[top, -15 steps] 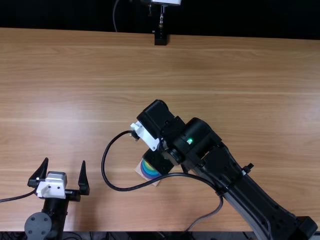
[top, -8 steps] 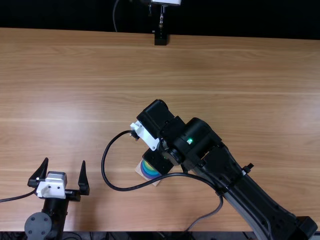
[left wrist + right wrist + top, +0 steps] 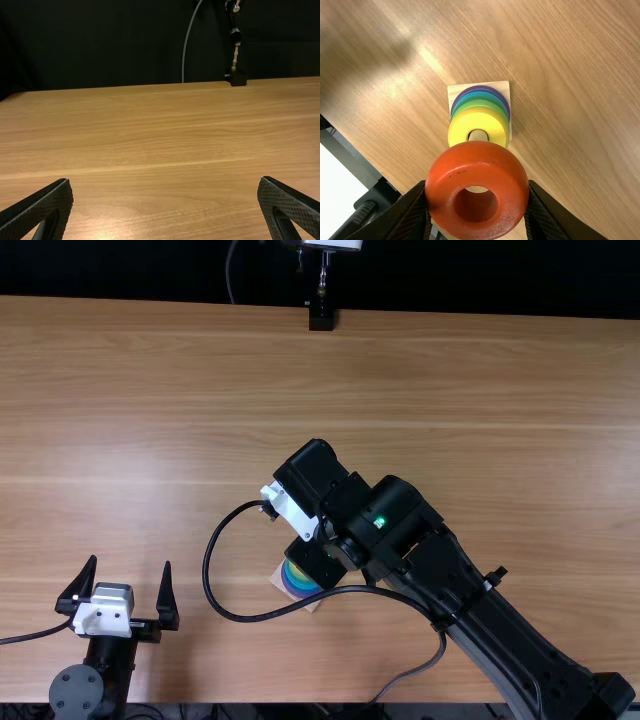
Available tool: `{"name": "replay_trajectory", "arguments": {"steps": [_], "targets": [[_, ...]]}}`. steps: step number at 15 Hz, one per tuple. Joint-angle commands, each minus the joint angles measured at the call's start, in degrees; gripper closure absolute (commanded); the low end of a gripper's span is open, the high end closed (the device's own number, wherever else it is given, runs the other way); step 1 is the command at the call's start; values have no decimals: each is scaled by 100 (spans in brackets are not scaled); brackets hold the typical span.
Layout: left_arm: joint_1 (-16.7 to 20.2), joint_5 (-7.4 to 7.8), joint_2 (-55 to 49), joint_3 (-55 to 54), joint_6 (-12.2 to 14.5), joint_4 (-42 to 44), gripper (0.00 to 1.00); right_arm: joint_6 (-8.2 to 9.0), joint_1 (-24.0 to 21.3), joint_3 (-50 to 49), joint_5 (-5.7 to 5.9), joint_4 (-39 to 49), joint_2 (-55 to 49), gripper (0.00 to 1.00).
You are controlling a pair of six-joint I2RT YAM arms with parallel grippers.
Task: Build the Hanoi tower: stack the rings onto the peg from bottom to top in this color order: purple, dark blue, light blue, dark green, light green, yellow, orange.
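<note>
"Wooden table (image 3: 480, 410) is spreading beneath both arms. What are the right jaws (image 3: 478, 187) doing?"

"Gripping the orange ring (image 3: 477, 161), which is hanging just above the yellow ring (image 3: 461, 125) and peg (image 3: 478, 135)."

"Anything changing?"

"Nothing visibly; both arms are staying put, so the last ring is probably awaiting lowering. Left jaws (image 3: 130, 563) are standing open, empty."
</note>
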Motion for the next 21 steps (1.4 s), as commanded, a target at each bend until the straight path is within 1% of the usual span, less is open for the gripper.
{"name": "replay_trajectory", "arguments": {"steps": [1, 13, 16, 21], "targets": [[48, 12, -71, -137, 43, -20, 0, 16, 7, 141, -58, 0, -82, 100], [48, 12, -71, -137, 43, -20, 0, 37, -11, 80, -48, 0, -65, 100], [48, 12, -71, -137, 43, -20, 0, 37, -11, 80, -48, 0, 129, 100], [48, 12, -71, -137, 43, -20, 0, 37, -11, 80, -48, 0, 137, 100]]}}
